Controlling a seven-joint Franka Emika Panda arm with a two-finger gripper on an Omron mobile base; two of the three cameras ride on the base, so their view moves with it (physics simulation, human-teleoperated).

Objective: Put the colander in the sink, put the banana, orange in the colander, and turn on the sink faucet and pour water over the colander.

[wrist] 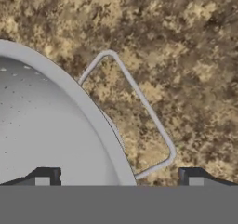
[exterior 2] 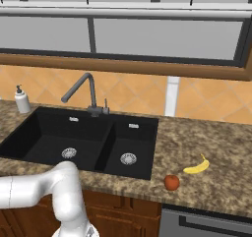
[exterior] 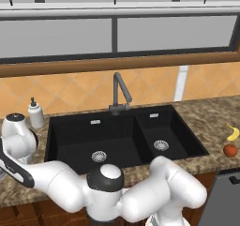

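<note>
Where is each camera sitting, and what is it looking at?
Left base view: behind the arm on its left, looking down at the sink, sink faucet, banana and orange; the white arm bends across the bottom.
Right base view: behind on the right, looking at the same sink, faucet, fruit and soap bottle; the arm rises lower left.
Hand view: on the hand, looking down at the colander on the counter, jaws wide apart.

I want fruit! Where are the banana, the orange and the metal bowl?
banana (exterior 2: 197,166): right base view, middle of its curve.
orange (exterior 2: 171,182): right base view, its centre.
metal bowl (wrist: 42,125): hand view, inner wall.
</note>
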